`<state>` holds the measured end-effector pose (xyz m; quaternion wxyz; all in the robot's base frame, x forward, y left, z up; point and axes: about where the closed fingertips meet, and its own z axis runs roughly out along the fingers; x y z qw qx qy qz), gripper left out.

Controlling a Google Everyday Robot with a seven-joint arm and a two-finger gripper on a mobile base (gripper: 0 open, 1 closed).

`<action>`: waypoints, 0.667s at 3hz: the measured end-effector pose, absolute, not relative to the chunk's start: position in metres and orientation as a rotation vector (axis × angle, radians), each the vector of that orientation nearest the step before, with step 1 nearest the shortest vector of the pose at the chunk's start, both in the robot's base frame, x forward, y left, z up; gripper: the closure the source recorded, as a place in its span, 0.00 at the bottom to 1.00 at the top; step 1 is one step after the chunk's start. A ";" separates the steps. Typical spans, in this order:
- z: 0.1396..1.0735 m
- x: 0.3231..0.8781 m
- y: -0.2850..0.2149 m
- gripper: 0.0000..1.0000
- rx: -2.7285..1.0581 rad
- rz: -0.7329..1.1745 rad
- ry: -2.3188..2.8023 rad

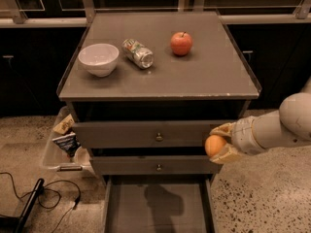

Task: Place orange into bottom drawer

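Observation:
My gripper (219, 143) comes in from the right on a white arm and is shut on the orange (214, 145), a small round orange fruit. It holds the orange in the air in front of the right ends of the two knobbed drawers. The bottom drawer (158, 208) is pulled out below, a wide grey tray with a bare floor. The orange hangs above the drawer's right side wall, near its back.
On the cabinet top (160, 76) stand a white bowl (98, 58), a can lying on its side (138, 53) and a red apple (181, 43). A clear bin with snack bags (63, 142) sits on the floor at the left. Black cables (34, 198) lie at the lower left.

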<state>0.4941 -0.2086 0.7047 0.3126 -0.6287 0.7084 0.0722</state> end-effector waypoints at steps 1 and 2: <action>0.638 0.481 -0.194 1.00 -1.658 0.286 1.968; 0.525 0.455 -0.169 1.00 -1.665 0.399 2.082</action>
